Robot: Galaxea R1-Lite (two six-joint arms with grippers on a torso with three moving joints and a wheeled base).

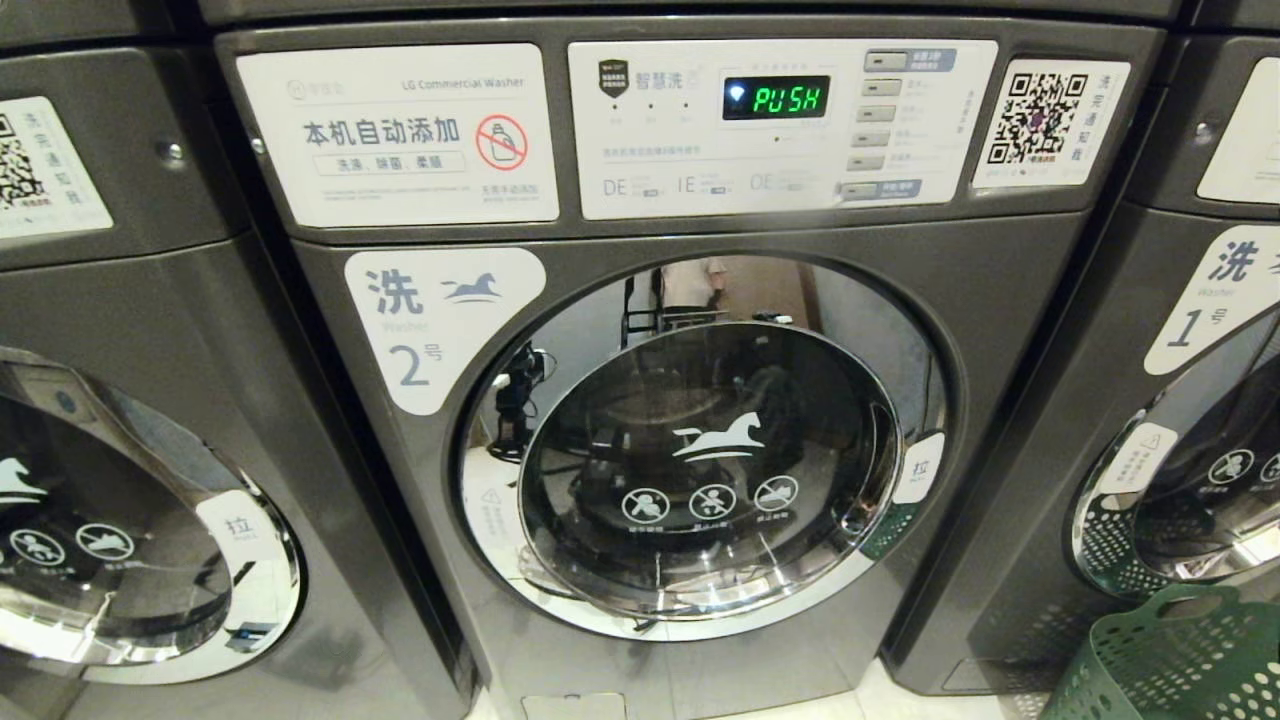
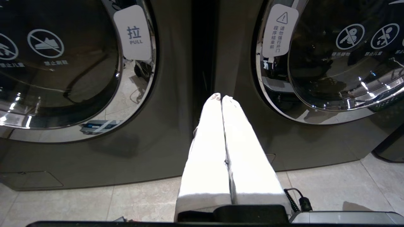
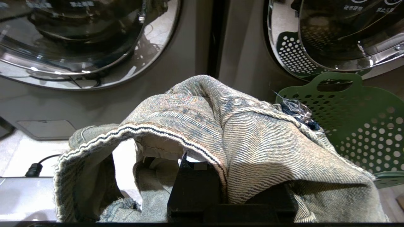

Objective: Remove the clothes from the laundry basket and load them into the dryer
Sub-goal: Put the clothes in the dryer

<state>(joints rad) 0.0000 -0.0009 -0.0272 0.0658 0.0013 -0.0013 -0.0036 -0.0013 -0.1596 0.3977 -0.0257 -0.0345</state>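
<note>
Left gripper hangs low before the gap between two machines, white fingers pressed together, empty. Middle washer door closed. Right gripper clamped shut on faded denim garment draped over it. Green laundry basket stands beside it, against the right-hand machine.

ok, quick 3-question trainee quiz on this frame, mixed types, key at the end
1. True or false: the door of machine 2 is open.
2. What drapes over the right gripper? A) towel B) jeans C) sock
3. Fill in: the display reads ____.

Key:
1. False: it is shut.
2. B; the gripper is shut on them, beside the green basket.
3. PUSH

The left gripper is shut, empty, pointing at the gap between two machines.
</note>
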